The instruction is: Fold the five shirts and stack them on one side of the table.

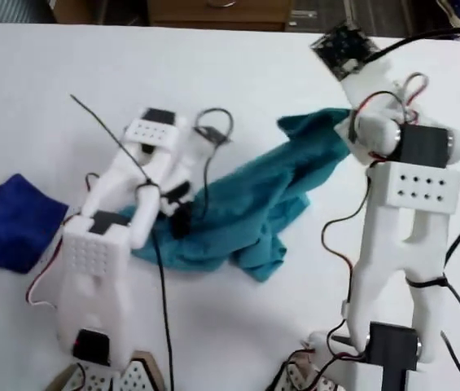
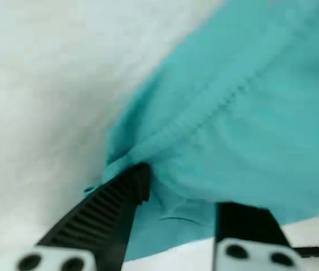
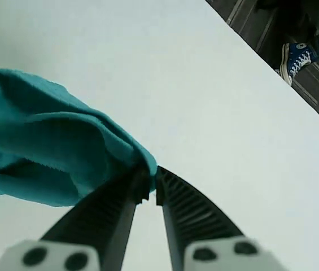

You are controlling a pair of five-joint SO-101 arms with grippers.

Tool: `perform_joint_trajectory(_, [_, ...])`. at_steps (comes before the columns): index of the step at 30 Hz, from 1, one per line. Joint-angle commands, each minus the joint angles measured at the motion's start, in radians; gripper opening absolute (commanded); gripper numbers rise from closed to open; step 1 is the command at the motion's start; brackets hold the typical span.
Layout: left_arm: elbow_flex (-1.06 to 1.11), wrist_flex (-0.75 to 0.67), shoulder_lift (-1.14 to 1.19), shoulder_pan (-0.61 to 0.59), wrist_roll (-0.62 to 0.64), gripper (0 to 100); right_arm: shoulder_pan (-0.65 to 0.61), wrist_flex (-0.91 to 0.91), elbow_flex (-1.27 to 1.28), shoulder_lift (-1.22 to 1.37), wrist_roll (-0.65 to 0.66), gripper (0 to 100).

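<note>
A teal shirt (image 1: 246, 204) lies crumpled across the middle of the white table (image 1: 254, 73). My left gripper (image 1: 179, 213) is down on its near left part. In the left wrist view that gripper (image 2: 184, 192) is open, its black fingers (image 2: 117, 200) apart with the teal shirt (image 2: 244, 113) bunched at one tip. My right gripper (image 1: 350, 130) is at the shirt's far right corner. The right wrist view shows it (image 3: 151, 183) shut on a fold of the teal shirt (image 3: 52, 147), lifted a little off the table. A dark blue shirt (image 1: 10, 228) lies heaped at the left edge.
Cables run along both arms and trail over the table between the bases. Bare table (image 1: 238, 326) stretches in front of the teal shirt and at the far left. Past the table's far edge are a dark floor and wooden furniture (image 1: 213, 12).
</note>
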Motion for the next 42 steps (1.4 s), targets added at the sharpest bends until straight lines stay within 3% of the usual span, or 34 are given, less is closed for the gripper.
perform_joint_trajectory(1, [-0.099,-0.003,0.000,-0.103,0.006,6,0.065,-0.045,-0.006,-0.051,0.005,2.0])
perform_joint_trajectory(8, [-0.369,0.130,0.000,-0.153,0.006,3,0.065,-0.051,-0.008,-0.051,-0.002,2.0])
perform_joint_trajectory(12, [-0.506,0.138,-0.003,-0.167,0.008,4,0.013,-0.096,-0.008,-0.051,-0.005,2.0])
perform_joint_trajectory(18, [-0.515,0.137,0.009,-0.264,0.002,9,-0.065,-0.050,0.160,-0.036,-0.005,2.0])
perform_joint_trajectory(21, [-0.524,0.127,0.005,-0.371,-0.002,15,-0.062,-0.137,0.298,-0.016,-0.009,2.3])
perform_joint_trajectory(25, [-0.526,0.129,0.000,-0.465,-0.061,21,-0.065,-0.278,0.417,0.053,-0.114,2.6])
perform_joint_trajectory(29, [-0.513,0.132,0.002,-0.508,-0.078,21,-0.140,-0.289,0.423,0.168,-0.166,13.9])
perform_joint_trajectory(34, [-0.410,0.137,0.009,-0.466,-0.077,21,-0.229,-0.312,0.382,0.300,-0.189,34.6])
perform_joint_trajectory(42, [-0.289,0.135,0.009,-0.269,0.015,21,-0.162,-0.325,0.181,0.483,-0.189,31.4])
